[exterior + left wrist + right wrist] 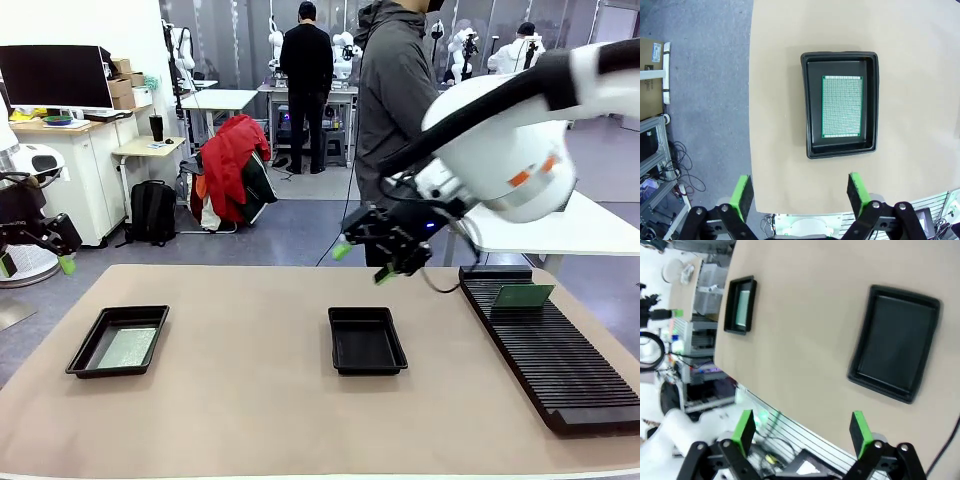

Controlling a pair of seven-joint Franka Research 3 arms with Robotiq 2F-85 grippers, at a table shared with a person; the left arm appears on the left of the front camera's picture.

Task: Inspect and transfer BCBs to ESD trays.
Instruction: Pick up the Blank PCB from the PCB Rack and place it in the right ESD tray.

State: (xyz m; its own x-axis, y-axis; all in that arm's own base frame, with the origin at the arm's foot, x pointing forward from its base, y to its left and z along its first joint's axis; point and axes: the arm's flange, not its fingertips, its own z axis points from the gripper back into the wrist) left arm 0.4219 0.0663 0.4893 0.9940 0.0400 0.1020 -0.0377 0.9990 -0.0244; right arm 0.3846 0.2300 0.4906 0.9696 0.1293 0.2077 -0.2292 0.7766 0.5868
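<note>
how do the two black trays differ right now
The left tray holds a green board lying flat; the middle tray is empty. The left tray sits by the left edge of the table; the middle tray sits near its centre. Both are shallow, black, rectangular, with flared rims.

ESD trays (895,342) sharp, rack (560,350) cut by right edge

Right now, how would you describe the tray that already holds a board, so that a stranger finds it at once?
Start at the tan table, where two black trays lie flat. Go to the left tray, on the robot's left side, far from the long ribbed rack. It alone holds a green speckled board; the middle tray is empty.
</note>
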